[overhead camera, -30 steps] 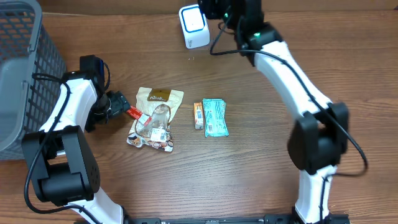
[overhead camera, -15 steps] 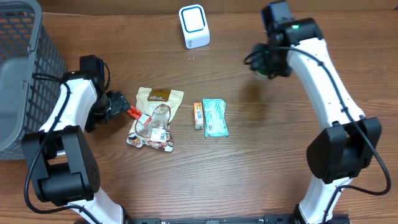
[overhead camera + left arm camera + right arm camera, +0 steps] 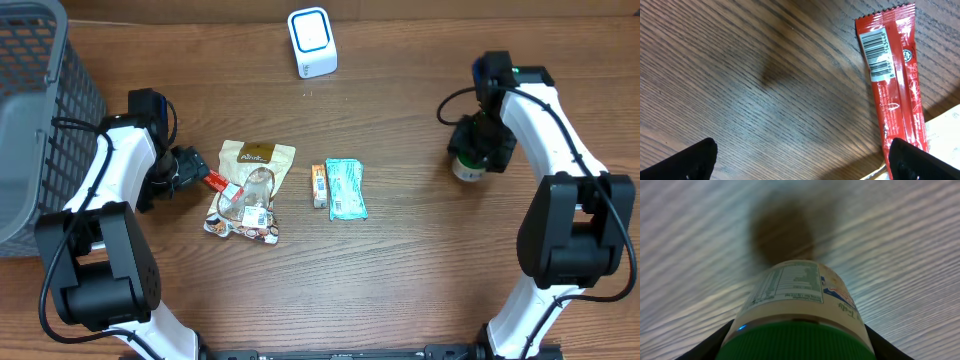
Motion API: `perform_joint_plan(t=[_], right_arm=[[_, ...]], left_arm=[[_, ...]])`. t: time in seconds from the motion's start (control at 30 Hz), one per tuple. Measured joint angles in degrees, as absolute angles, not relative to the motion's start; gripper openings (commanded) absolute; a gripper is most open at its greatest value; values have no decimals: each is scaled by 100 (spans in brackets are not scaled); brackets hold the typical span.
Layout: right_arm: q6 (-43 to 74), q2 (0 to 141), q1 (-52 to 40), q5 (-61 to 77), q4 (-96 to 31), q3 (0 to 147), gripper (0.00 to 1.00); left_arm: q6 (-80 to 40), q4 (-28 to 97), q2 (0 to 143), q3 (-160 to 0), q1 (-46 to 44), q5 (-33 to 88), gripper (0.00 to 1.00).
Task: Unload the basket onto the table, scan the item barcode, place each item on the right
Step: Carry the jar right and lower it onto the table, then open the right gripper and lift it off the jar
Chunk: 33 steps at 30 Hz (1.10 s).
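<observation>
Right gripper (image 3: 482,146) is clamped on the bottle (image 3: 792,296). Jaws are part-way closed across its shoulder, just under the green cap (image 3: 795,339). The bottle is over the right side of the table (image 3: 420,280), well apart from the scanner (image 3: 312,42) at the far edge. Can't tell from overhead whether the base touches the wood; the wrist view shows a shadow beyond it, but I've lowered it, so I read it as at or close to the wood.

Handling, my estimate:
- Rigid plastic wall, so it won't crush at this grip.
- Round body with a glossy label, so it can spin or slide in the jaws if I swing fast.
- Fill level not visible. Treat it as moderately heavy and bottom-weighted.
- The hold near the cap is good and leaves the label clear.
- The nutrition panel faces my wrist camera and no barcode is in sight. It's likely further round the label; the bottle has already been at the scanner.

Left gripper (image 3: 802,162) is fully open and empty, low over the table near the left edge. A red stick pack (image 3: 895,95) lies beside one finger, barcode up. It looks like thin, limp, slick film lying flat. I'd pinch it at an end seam, not mid-body.
</observation>
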State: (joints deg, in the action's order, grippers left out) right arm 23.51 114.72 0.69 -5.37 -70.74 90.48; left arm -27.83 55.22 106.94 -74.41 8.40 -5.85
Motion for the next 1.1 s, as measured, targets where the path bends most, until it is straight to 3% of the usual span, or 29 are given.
perform_joint_plan(t=[0.13,0.23,0.3,0.33,0.43,0.5,0.57,0.83,1.1], right_arm=[[2359,11472,283,-537,-6851,8720,22],[2362,11472,397,-537,-6663,8560,31],[2364,11472,425,-537,-6569,8479,48],[2364,11472,427,-539,-6554,8462,65],[2394,11472,423,-534,-6545,8440,81],[2403,11472,423,-537,-6547,8440,86],[2416,11472,423,-532,-6552,8440,99],[2390,11472,423,-532,-6807,8573,100],[2392,11399,423,67,-7658,9992,100]], left_arm=[[-2783,5522,10694,-7441,840,-585,100],[-2783,5524,10694,-7441,840,-585,100],[-2783,5524,10694,-7441,840,-585,99],[-2783,5524,10694,-7441,840,-585,99],[-2783,5524,10694,-7441,840,-585,100],[-2783,5524,10694,-7441,840,-585,100],[-2783,5524,10694,-7441,840,-585,100],[-2783,5524,10694,-7441,840,-585,100],[-2783,5524,10694,-7441,840,-585,99]])
